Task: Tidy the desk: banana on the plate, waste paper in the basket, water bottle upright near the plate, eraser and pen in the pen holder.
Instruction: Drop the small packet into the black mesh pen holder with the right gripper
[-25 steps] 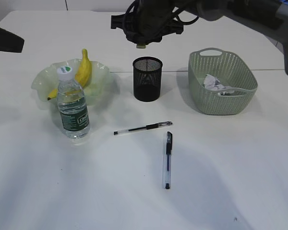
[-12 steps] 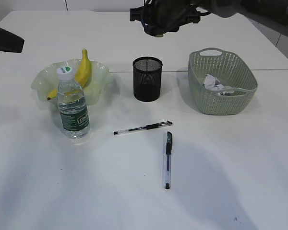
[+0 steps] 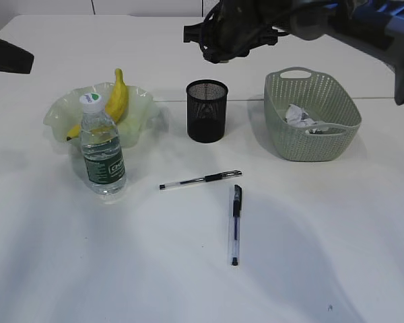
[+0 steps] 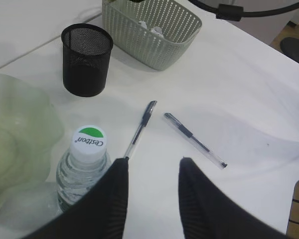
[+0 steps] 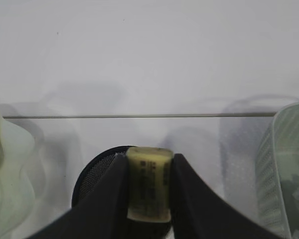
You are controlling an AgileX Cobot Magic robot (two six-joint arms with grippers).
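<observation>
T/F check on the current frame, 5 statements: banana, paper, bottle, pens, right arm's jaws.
1. The banana lies in the plate. True.
2. The waste paper lies on the desk beside the basket. False: it is inside the basket.
3. The water bottle stands upright next to the plate. True.
4. Both pens are in the pen holder. False: one pen and the other pen lie on the desk in front of it.
5. The right gripper has its jaws empty. False: they hold the eraser above the pen holder.
</observation>
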